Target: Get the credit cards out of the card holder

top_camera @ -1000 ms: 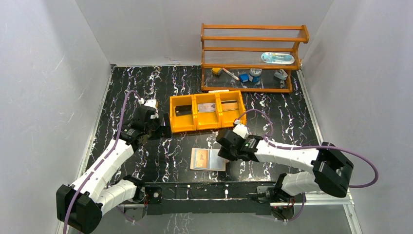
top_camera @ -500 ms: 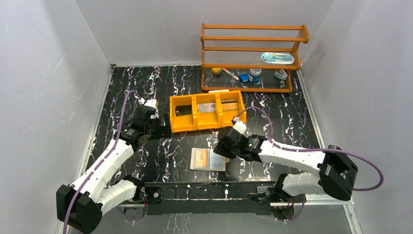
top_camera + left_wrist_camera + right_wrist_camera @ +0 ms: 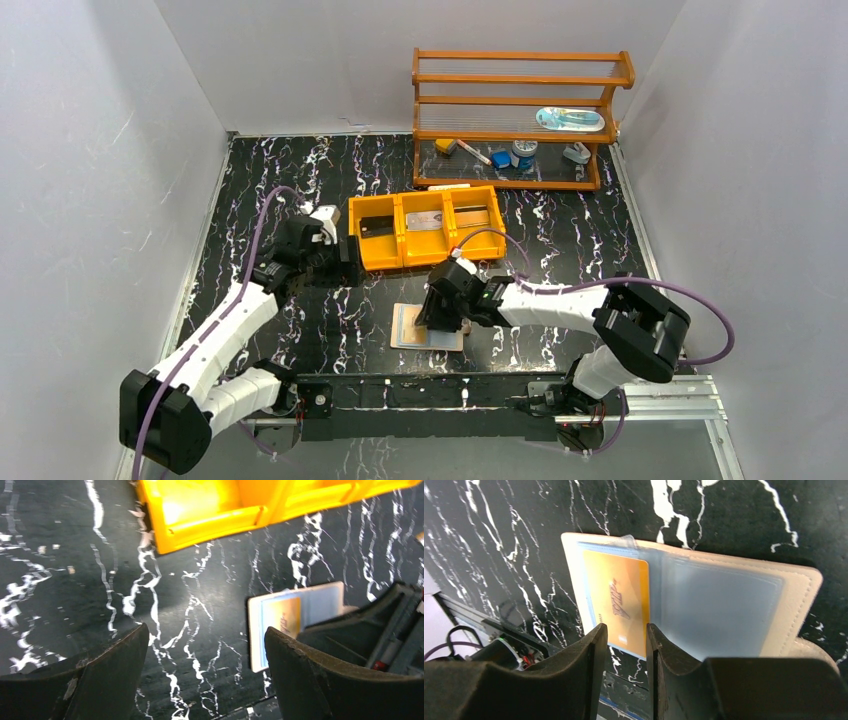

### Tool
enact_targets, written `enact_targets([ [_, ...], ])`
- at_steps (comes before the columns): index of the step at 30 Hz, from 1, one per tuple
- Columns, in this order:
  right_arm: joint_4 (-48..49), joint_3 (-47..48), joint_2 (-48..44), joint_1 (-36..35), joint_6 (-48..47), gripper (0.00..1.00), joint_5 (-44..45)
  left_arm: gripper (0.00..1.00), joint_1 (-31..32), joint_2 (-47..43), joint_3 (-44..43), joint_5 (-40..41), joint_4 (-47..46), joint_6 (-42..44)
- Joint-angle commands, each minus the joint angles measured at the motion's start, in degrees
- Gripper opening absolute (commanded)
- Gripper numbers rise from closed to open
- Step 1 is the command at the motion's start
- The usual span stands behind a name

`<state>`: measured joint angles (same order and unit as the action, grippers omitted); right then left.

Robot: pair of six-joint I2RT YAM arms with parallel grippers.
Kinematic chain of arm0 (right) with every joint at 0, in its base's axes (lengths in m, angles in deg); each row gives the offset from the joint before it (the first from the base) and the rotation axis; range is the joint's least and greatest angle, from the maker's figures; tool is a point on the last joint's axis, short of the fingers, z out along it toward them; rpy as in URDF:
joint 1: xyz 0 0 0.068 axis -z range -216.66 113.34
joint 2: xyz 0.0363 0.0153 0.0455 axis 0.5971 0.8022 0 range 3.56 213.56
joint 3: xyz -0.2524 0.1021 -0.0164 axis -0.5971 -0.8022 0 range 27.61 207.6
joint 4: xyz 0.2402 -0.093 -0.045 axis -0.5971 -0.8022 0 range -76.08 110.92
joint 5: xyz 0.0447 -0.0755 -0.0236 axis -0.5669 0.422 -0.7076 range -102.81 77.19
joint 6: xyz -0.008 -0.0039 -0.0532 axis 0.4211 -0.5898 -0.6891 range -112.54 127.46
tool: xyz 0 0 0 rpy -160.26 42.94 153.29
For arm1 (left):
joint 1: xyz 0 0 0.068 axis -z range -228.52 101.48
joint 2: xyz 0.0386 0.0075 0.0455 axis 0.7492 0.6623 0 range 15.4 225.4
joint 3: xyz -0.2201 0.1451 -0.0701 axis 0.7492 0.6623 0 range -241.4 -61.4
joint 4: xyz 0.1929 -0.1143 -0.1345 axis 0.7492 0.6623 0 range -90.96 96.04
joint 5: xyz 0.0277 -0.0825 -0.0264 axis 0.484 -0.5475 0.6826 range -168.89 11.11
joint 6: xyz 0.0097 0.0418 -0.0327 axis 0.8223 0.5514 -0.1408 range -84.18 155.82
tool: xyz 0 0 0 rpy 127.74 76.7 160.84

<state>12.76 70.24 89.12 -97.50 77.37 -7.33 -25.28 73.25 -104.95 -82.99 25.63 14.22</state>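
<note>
The card holder point(image 3: 447, 340) lies open and flat on the black marbled table near the front edge. An orange-tan credit card point(image 3: 616, 600) sits in its left panel behind a clear sleeve; the right panel point(image 3: 719, 610) looks silvery grey-blue. My right gripper point(image 3: 625, 628) hovers just above the card's near right edge, open by a narrow gap with nothing between its jaws. It shows over the holder point(image 3: 434, 318) from above. My left gripper point(image 3: 206, 632) is open wide over bare table, left of the holder point(image 3: 320, 600) and beside the orange tray's left end.
An orange three-compartment tray point(image 3: 425, 262) stands behind the holder, with a dark item and greyish cards inside. A wooden shelf point(image 3: 515, 100) with small items stands at the back right. A black rail point(image 3: 430, 390) runs along the near table edge.
My right gripper has swung left from over the holder's right panel to over the card. The left gripper has shifted a little to the right, next to the tray.
</note>
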Motion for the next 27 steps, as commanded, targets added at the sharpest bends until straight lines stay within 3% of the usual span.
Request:
enact_targets([
  [1,5.2,-1.18,-1.03,1.32,1.38,0.42,-2.19,0.83,-0.04,1.44,0.84,-11.57,-2.17,0.55],
  [6,15.09,-9.08,-1.8,2.67,5.83,0.41,-4.86,0.75,2.88,1.87,2.42,-19.59,-5.0,-3.67],
  [11,17.77,-13.35,-1.63,4.32,7.84,0.37,-6.04,0.71,11.35,4.03,1.39,-17.08,-6.49,-6.58],
  [15,19.64,-15.21,-1.54,4.64,8.87,0.34,-6.36,0.59,17.24,9.29,0.32,-15.11,-8.02,-8.27],
  [27,20.86,-17.14,-1.71,5.92,10.81,0.25,-7.53,0.42,21.91,19.62,0.39,-14.61,-10.41,-10.42],
])
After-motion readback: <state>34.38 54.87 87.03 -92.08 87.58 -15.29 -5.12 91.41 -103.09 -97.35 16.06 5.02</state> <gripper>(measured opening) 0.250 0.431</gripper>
